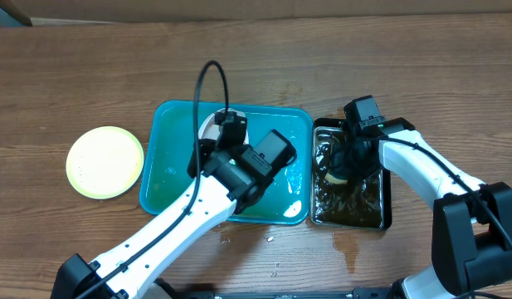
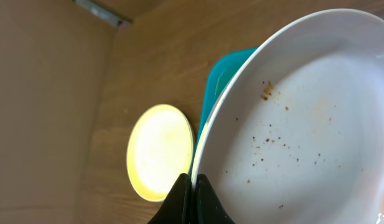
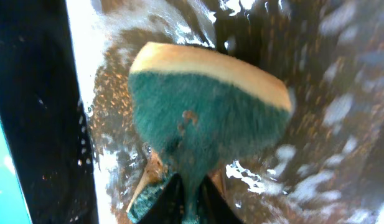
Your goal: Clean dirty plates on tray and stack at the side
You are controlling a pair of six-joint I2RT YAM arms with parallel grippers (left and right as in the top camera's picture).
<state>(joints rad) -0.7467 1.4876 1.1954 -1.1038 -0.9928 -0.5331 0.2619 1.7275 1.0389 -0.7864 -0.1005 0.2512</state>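
Overhead: tray [image 1: 168, 178] sits mid-desk [image 1: 73, 83], nearer the front edge than the far one. My left arm crosses it and hides nearly all of the white plate [image 2: 304, 112]; only a sliver shows at the tray's far side. The left wrist camera fills that gap. My left claw [image 2: 192, 186] is pinched narrow on the plate's rim, with a finger on each face. The plate's upper face carries scattered brown specks and a faint orange smear, with the tray's teal corner just behind it. Whether the plate is clear of the tray floor, I cannot tell. The yellow-green plate [image 1: 104, 161] lies flat on bare wood, just beside the tray, toward the desk's left edge, well apart from both claws. Overhead also places the black pan [image 1: 387, 199] touching the tray's right side, my right arm reaching down into it. Only the right wrist camera shows the grip. My right claw [image 3: 188, 186] is clamped on a sponge [image 3: 204, 118], green scouring face toward the lens and yellow foam behind. The sponge sits in murky brown water, close to the pan wall on the tray's side.
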